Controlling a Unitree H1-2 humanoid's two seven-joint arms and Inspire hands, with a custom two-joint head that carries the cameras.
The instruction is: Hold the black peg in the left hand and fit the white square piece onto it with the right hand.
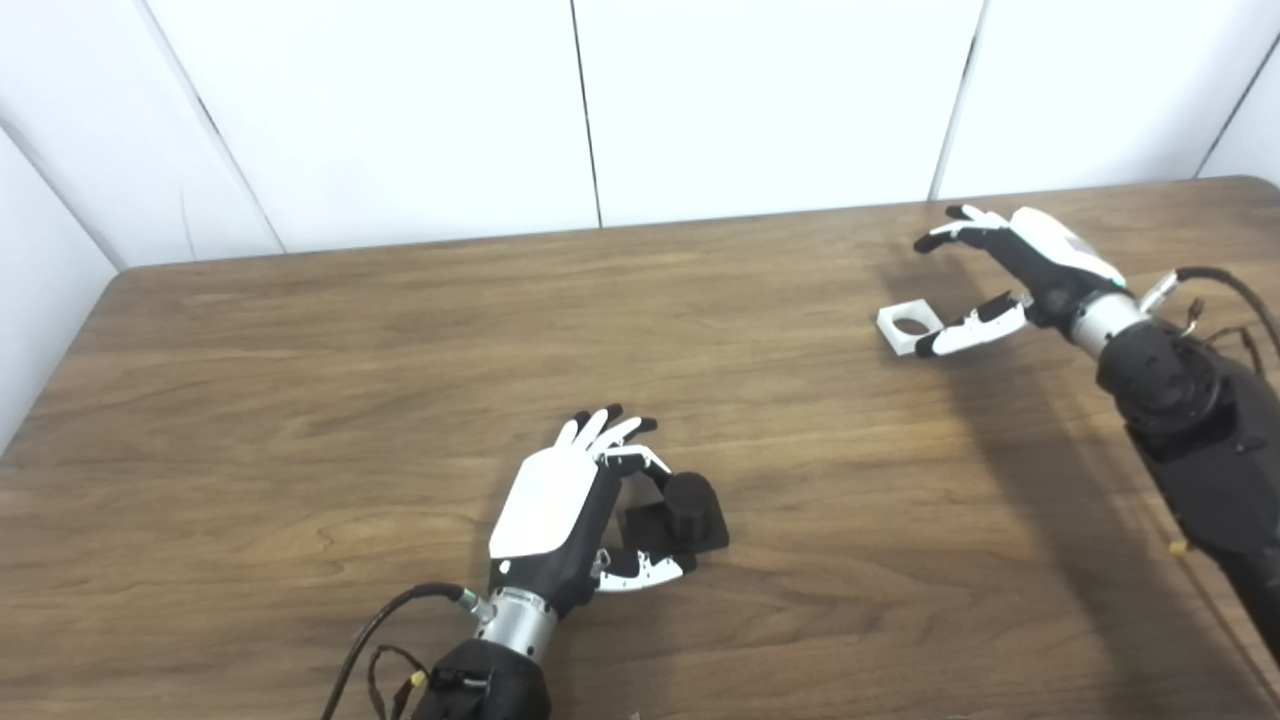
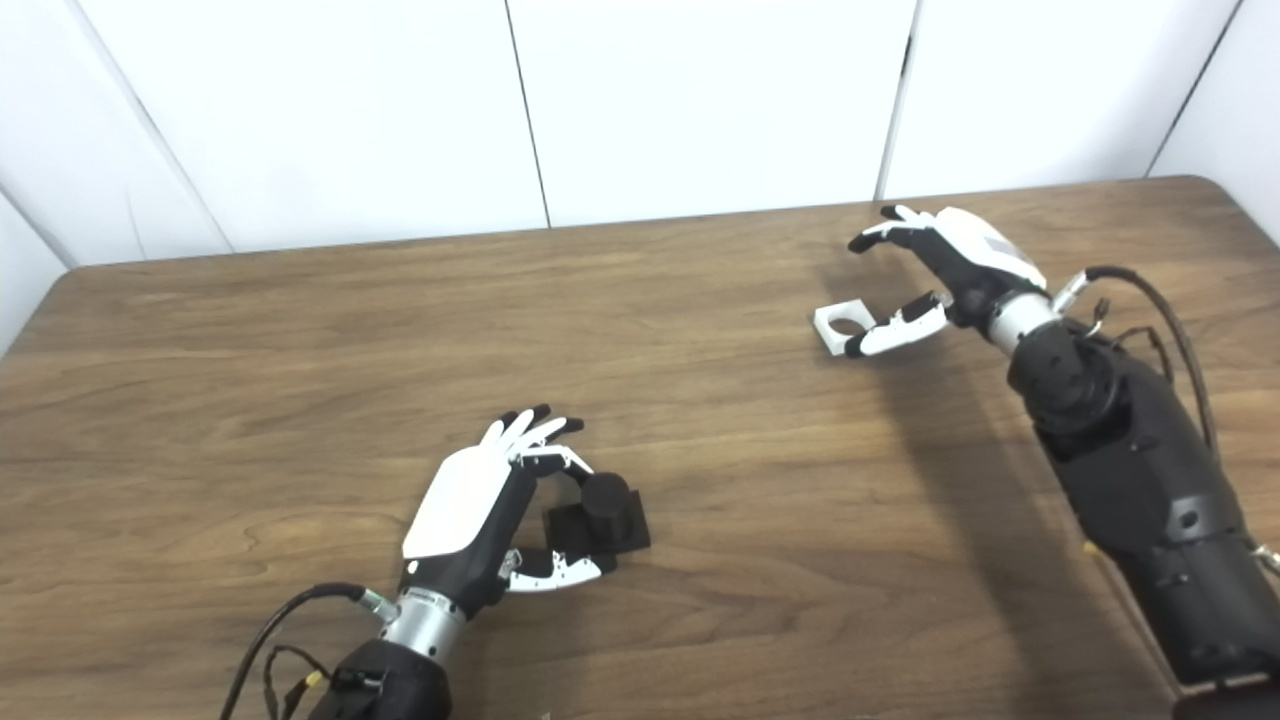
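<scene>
The black peg (image 1: 688,508), a short cylinder on a square black base, stands on the wooden table (image 1: 300,400) near the front middle. My left hand (image 1: 560,500) lies just left of it, part shut, with the index finger behind the base and the thumb (image 1: 645,572) in front, though whether it is gripping it isn't clear. The white square piece (image 1: 908,326) with a round hole lies flat at the far right. My right hand (image 1: 1020,262) is open beside it, its thumb (image 1: 975,328) at the piece's right edge and its fingers (image 1: 955,232) spread above and behind. The same scene shows in the right eye view: peg (image 2: 605,510), piece (image 2: 840,324).
White wall panels (image 1: 760,100) stand behind the table's far edge. The table's right edge runs close to my right forearm (image 1: 1190,420). Cables (image 1: 390,630) trail from my left wrist at the front edge.
</scene>
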